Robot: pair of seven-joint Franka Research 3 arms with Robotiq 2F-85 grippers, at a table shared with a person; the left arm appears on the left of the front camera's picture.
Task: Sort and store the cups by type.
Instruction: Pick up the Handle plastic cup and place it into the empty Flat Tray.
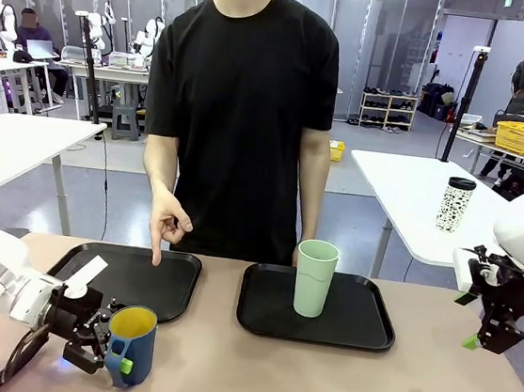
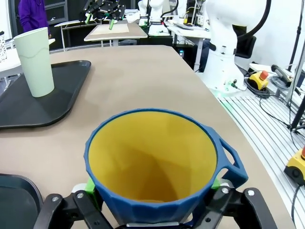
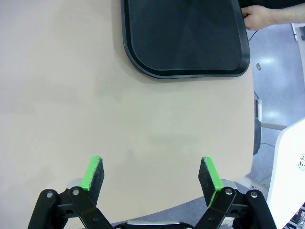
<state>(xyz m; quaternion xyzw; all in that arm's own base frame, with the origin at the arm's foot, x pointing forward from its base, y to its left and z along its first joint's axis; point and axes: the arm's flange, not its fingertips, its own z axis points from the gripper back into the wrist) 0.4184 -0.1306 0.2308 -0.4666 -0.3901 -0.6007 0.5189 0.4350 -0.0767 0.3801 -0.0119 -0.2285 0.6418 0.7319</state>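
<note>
Left gripper (image 1: 110,349) had its jaws closed around the dark-blue mug (image 1: 131,344), green pads against the outer wall on both sides; the mug sat at the near left of the table (image 1: 224,362), just in front of the left black tray (image 1: 171,292). In the left wrist view the handle stuck out sideways, right at the right-hand finger. Mug looked rigid, light and empty, with a faceted wall, so a body grip below the rim seemed safest against slipping. Pale-green tumbler (image 1: 314,278) stood upright on the right black tray (image 1: 360,330). Person's hand (image 1: 168,223) pointed down at the left tray. Right gripper (image 3: 151,174) hung wide open over bare table, holding nothing.
</note>
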